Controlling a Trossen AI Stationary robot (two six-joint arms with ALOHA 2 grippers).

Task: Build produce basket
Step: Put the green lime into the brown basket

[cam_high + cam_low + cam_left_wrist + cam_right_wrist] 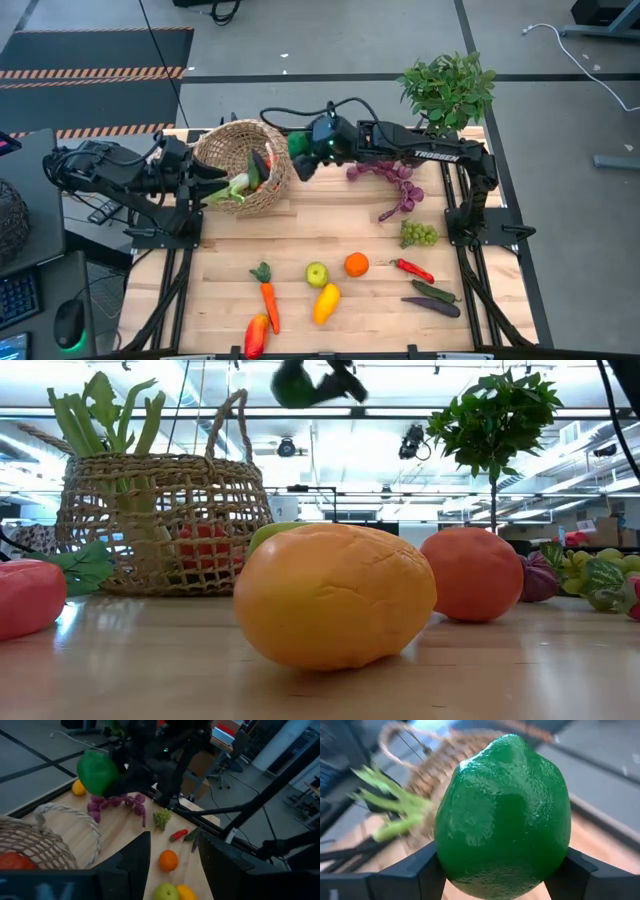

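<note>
While the right gripper [303, 150] pinches a green lime [502, 810] between its fingers beside the basket [242, 165], that lime blocks most of its wrist view. Left gripper [170, 855] fingers are spread by the basket's other side.

Your table [330, 215] is a pale wooden slatted top. On it you have the basket [243, 153] near the back left, a string of red onions and green grapes [419, 234] to the right. Toward the front lie a carrot [267, 294], a green apple [317, 273], an orange [357, 264], a yellow mango [325, 303], a red pepper [255, 335], a chili [412, 270], a cucumber [433, 291] and an eggplant [431, 306].
</note>
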